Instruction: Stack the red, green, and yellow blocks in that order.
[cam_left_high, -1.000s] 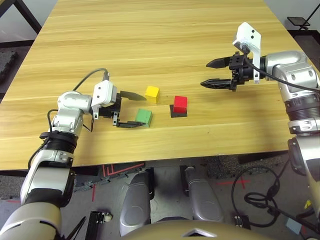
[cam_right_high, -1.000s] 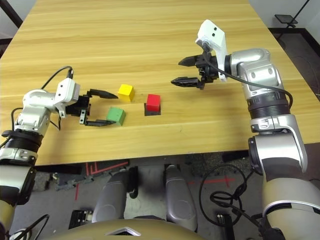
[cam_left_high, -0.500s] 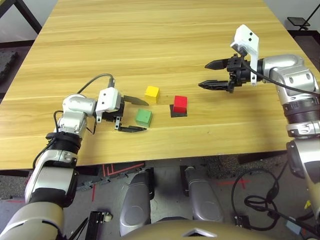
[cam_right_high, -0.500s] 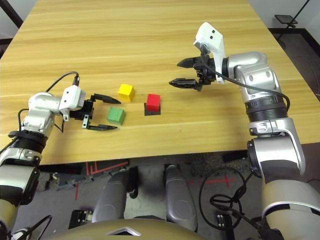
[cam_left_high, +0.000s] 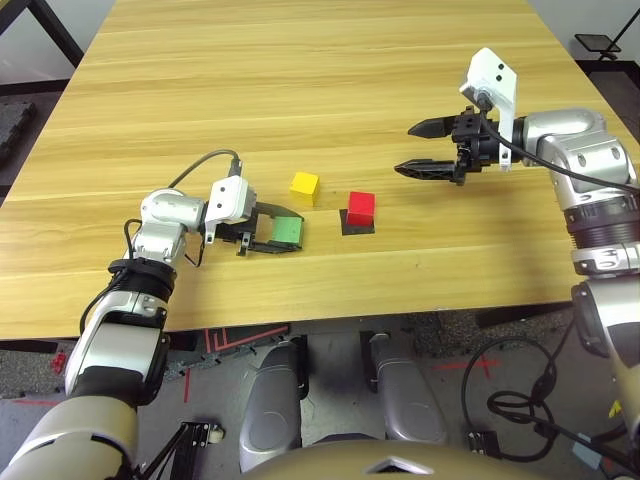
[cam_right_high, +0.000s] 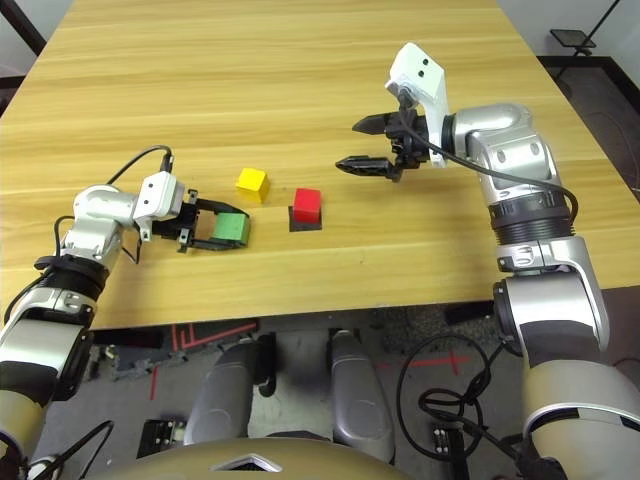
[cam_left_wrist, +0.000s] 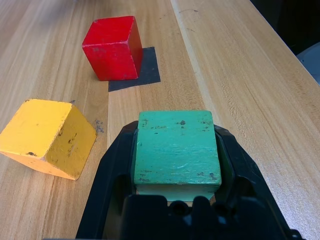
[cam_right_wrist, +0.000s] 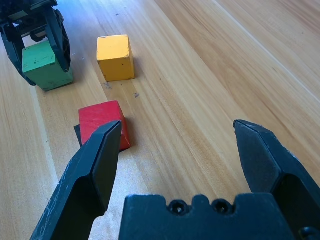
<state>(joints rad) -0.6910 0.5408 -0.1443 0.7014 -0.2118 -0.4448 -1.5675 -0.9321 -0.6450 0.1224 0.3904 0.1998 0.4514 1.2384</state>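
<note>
green block (cam_left_wrist: 176, 147) | sides hidden by left gripper (cam_left_wrist: 176, 165) fingers

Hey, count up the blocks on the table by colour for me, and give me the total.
Red block: 1
Green block: 1
Yellow block: 1
Total: 3

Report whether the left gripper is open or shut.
Shut on the small green cube: the left gripper's black fingers press both its sides.

Overhead stereo pair, two close wrist views
</note>
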